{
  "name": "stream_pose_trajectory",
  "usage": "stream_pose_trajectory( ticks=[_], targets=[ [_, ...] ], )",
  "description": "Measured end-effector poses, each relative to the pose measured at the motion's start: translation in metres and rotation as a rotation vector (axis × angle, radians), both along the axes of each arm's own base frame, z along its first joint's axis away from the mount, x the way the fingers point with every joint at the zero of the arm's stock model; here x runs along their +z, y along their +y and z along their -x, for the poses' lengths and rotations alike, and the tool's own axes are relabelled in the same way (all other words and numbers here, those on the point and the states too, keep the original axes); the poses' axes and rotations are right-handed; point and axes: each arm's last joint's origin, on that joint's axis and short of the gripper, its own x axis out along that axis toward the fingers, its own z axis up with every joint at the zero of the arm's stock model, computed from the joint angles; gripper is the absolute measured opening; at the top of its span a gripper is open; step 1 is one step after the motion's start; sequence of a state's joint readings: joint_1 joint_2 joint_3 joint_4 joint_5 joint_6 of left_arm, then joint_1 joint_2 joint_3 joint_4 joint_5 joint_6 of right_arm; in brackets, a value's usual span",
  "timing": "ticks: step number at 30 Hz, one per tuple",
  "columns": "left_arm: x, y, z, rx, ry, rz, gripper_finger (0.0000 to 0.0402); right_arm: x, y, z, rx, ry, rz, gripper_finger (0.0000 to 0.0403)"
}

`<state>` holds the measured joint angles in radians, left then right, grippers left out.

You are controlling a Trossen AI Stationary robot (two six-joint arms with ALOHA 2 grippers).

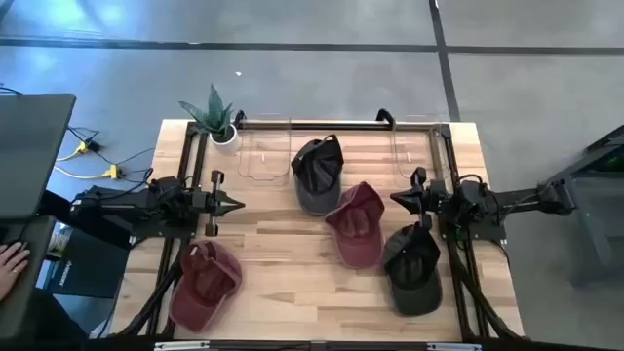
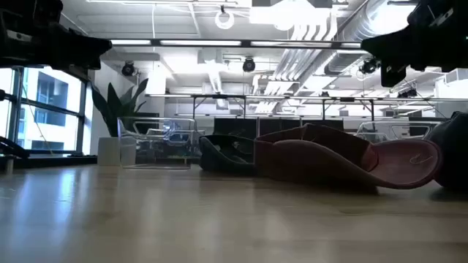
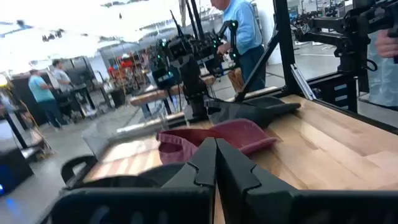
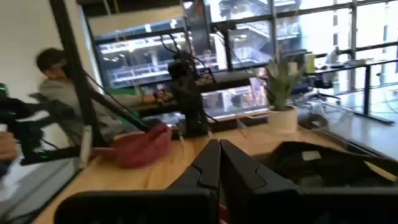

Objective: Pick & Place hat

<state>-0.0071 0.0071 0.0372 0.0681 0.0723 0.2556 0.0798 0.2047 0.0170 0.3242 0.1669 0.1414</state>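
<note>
Four caps lie on the wooden table. A dark grey cap sits toward the far middle. A maroon cap lies at the centre, its crown on the wood. A dark cap lies near the right edge, and a second maroon cap at the near left. My left gripper hovers shut left of centre, pointing at the central caps. My right gripper hovers shut right of the central maroon cap, above the table; its wrist view shows the dark grey cap ahead.
A potted plant stands at the far left corner. Two clear containers sit along the far edge under a black frame bar. Bare wood lies between the near caps. People stand in the room beyond.
</note>
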Motion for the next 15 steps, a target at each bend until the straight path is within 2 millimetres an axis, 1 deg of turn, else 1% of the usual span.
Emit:
stream_pose_trajectory(
  ticks=[10,12,15],
  targets=[
    [-0.002,0.001,0.000,0.022,0.019,0.009,0.0001,-0.014,0.000,-0.001,-0.007,0.147,0.037,0.0001],
    [-0.002,0.001,0.000,0.030,0.020,0.012,0.0001,-0.014,-0.001,-0.001,-0.030,0.142,0.010,0.0001],
    [-0.002,0.001,0.000,0.033,0.020,0.029,0.0001,-0.010,-0.003,-0.001,-0.095,0.104,-0.122,0.0001]
  ],
)
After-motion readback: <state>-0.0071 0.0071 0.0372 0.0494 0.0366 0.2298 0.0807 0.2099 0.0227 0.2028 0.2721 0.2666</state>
